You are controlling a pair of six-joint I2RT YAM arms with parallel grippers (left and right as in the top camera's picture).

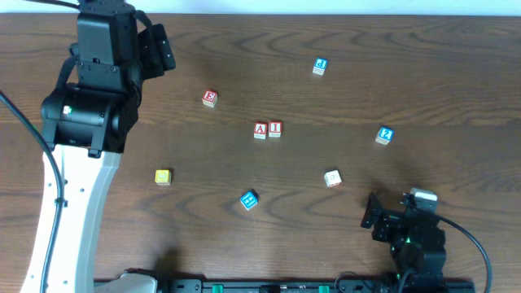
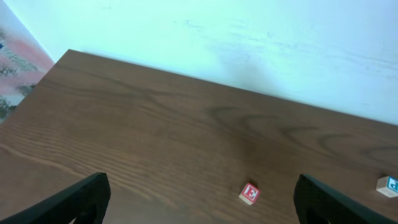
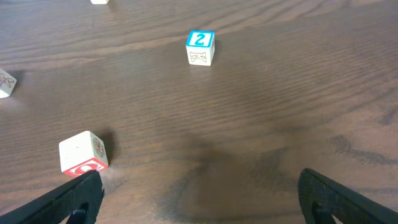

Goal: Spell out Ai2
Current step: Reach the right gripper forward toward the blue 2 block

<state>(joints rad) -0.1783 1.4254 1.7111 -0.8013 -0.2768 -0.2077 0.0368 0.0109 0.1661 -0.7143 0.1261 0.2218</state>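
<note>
Jaws gaping wide on both arms, nothing held: left gripper [image 2: 202,183] has the red E cube [image 2: 249,193] ahead of it, right gripper [image 3: 200,180] faces the blue 2 cube [image 3: 200,47], touching neither.

A cube [image 1: 260,130] and I cube [image 1: 275,129] touching side by side in the middle of the table [image 1: 407,49], A cube on the left, E cube [image 1: 210,98] behind and left of them, 2 cube [image 1: 385,135] well apart to their right, stray cube [image 1: 332,178] nearer the front, between the pair and the 2 cube
</note>
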